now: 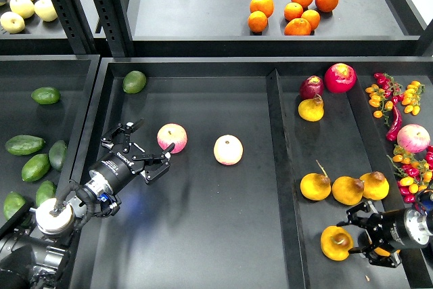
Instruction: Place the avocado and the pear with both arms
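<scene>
A yellow-orange pear (335,242) lies at the front of the right tray (292,167). My right gripper (356,238) is open just to its right, with the fingertips at the pear's edge and no grip on it. Three more pears (347,190) lie in a row behind it, and one more (311,108) lies farther back. Dark green avocados (24,145) lie in the left bin (84,109). My left gripper (154,137) is open and empty in the centre tray (203,235), with one fingertip beside a pink-and-cream apple (172,137).
A second apple (228,149) lies mid-tray and a rounder green fruit (134,81) lies at its back left. Red fruits (339,77) lie at the right tray's far side, and chillies and small tomatoes (396,103) fill the bin to its right. Oranges (292,11) and pale apples (27,6) sit on the back shelf.
</scene>
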Controlling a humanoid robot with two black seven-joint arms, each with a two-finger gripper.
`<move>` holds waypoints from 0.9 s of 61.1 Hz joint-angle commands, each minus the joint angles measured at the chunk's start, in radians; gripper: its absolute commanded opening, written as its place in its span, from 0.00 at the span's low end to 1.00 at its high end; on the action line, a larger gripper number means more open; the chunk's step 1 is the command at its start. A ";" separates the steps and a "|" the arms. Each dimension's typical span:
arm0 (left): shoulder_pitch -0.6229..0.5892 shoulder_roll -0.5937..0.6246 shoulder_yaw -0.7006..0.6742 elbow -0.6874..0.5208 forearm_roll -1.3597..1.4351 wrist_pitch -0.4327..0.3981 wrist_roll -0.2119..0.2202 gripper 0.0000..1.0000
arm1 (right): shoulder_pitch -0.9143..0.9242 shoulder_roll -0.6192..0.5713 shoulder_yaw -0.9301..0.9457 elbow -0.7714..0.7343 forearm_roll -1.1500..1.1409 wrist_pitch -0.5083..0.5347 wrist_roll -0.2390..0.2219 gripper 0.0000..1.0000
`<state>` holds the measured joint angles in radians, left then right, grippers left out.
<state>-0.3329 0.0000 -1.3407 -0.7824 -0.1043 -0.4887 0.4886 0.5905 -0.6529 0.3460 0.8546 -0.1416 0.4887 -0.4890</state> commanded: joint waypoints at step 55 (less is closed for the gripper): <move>0.000 0.000 -0.014 -0.015 -0.005 0.000 -0.065 0.99 | 0.022 0.098 0.607 -0.029 0.112 0.000 0.000 0.99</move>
<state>-0.3326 0.0000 -1.3558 -0.7977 -0.1084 -0.4887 0.4239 0.6133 -0.5967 0.9104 0.8466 -0.0264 0.4886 -0.4886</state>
